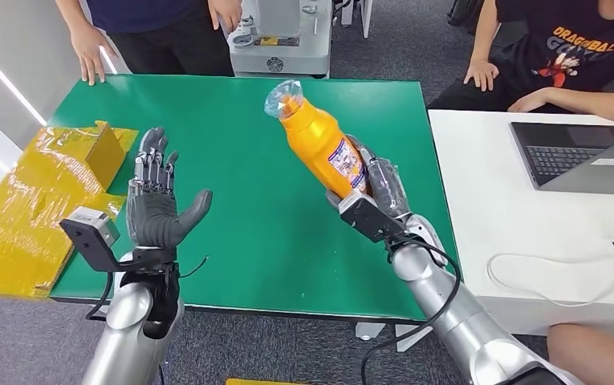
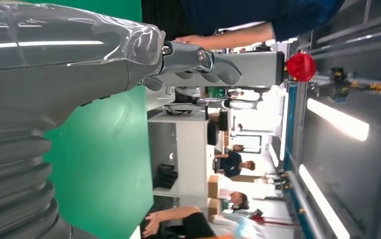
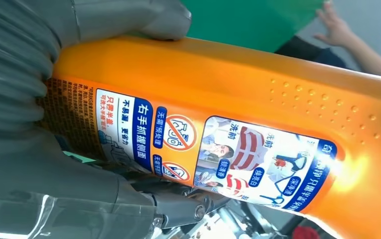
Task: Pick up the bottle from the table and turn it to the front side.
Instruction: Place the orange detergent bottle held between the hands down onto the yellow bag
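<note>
My right hand (image 1: 376, 188) grips an orange bottle (image 1: 316, 138) by its lower end and holds it lifted above the green table (image 1: 239, 128), its plastic-wrapped cap tilted up and away from me. In the right wrist view the orange bottle (image 3: 258, 94) lies across the palm with a printed label (image 3: 218, 154) facing the camera, and the right hand (image 3: 39, 139) wraps its base. My left hand (image 1: 157, 200) is raised over the table's near left part, fingers up and spread, holding nothing. The left hand (image 2: 78, 64) appears in the left wrist view, also empty.
Yellow taped cardboard (image 1: 38, 192) lies at the table's left edge. A person's hand (image 1: 91, 56) rests on the far left corner. To the right stands a white desk (image 1: 512, 216) with a laptop (image 1: 584, 156), a cable and a seated person (image 1: 568, 48). A grey machine (image 1: 281, 36) stands behind the table.
</note>
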